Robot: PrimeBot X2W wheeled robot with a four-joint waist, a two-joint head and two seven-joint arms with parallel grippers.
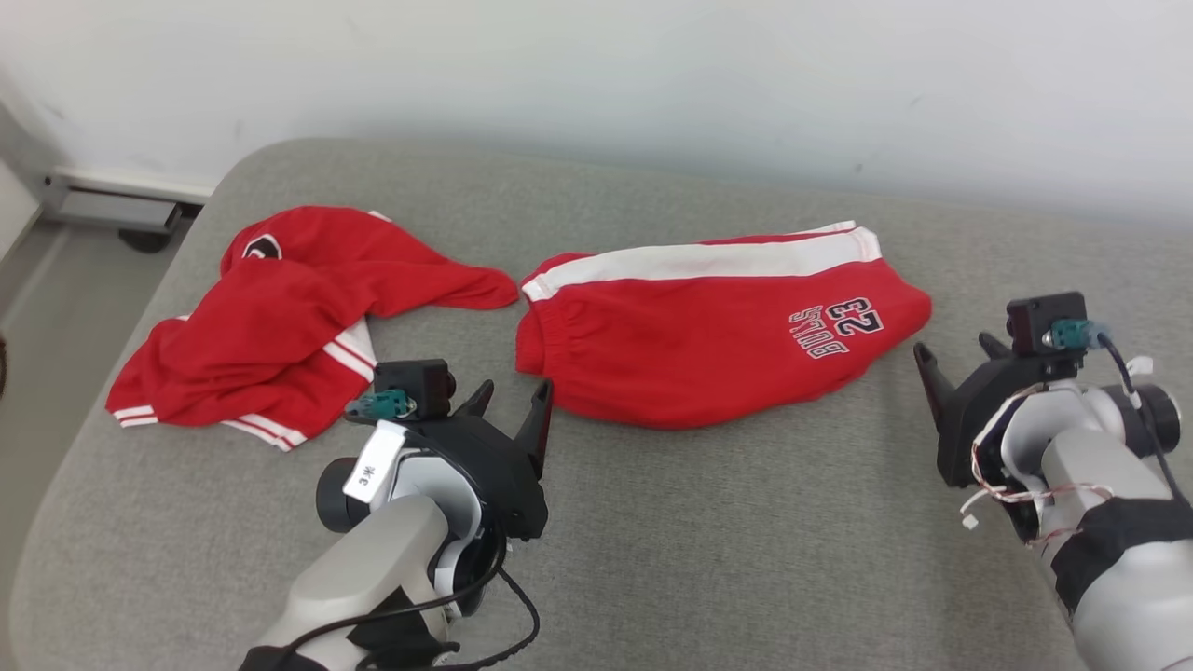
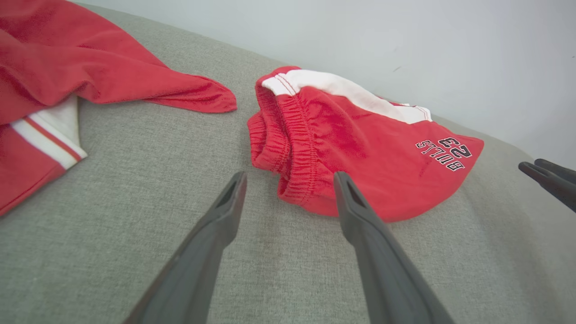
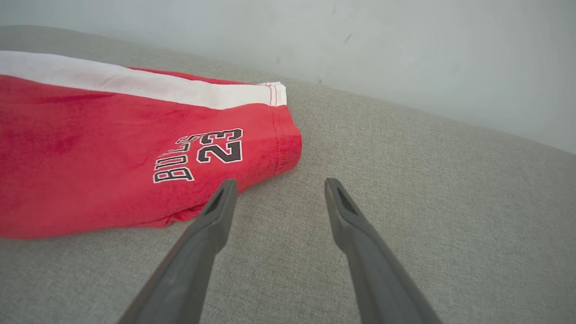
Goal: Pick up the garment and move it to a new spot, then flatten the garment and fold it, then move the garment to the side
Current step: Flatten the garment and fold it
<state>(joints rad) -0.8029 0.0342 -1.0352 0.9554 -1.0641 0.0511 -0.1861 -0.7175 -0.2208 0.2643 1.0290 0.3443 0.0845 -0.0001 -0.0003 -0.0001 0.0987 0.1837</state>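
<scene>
Red shorts (image 1: pixel 708 345) with a white side stripe and "BULLS 23" lettering lie folded in the middle of the grey padded surface (image 1: pixel 746 540). My left gripper (image 1: pixel 513 396) hovers open just short of their elastic waistband (image 2: pixel 292 148), with nothing between its fingers. My right gripper (image 1: pixel 953 349) stands open and empty by the shorts' hem end (image 3: pixel 283 144), slightly to the right of it. A second red garment (image 1: pixel 270 326), a top with white-striped trim, lies crumpled at the far left (image 2: pixel 67 76). In the left wrist view the right gripper's fingertips (image 2: pixel 540 171) show at the right edge.
The grey surface ends in a rounded edge at the left (image 1: pixel 112 373), with floor below. A white wall (image 1: pixel 652 84) runs right behind its back edge. A pale baseboard unit (image 1: pixel 112 200) sits on the floor at the back left. Bare fabric stretches in front of and to the right of the shorts.
</scene>
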